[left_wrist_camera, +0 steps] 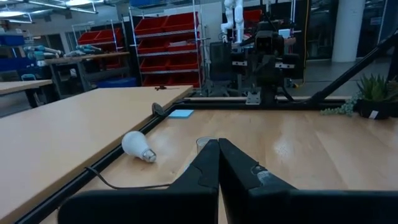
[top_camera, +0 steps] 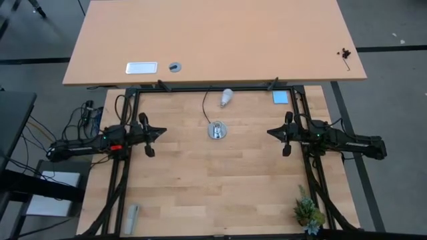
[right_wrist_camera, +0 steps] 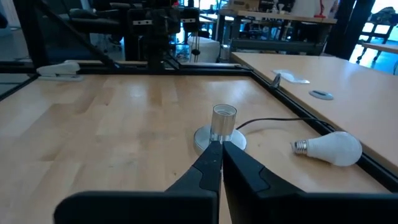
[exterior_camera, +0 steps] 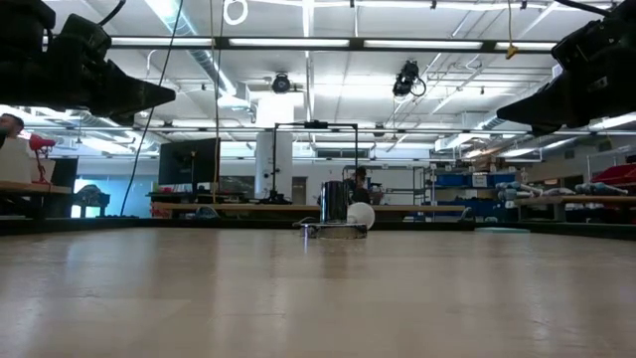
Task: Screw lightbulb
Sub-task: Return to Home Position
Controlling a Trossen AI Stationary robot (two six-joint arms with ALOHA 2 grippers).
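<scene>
The white lightbulb lies on its side on the table near the far edge; it shows in the left wrist view and the right wrist view, and in the low view. The round silvery socket base stands upright at mid-table with its thin black cord running to the far edge. My left gripper is shut and empty, left of the socket. My right gripper is shut and empty, right of the socket. Both hover above the table.
A second, larger tabletop adjoins the far edge. A blue card lies at the far right. A small green plant stands at the near right corner. A grey object lies at the near left.
</scene>
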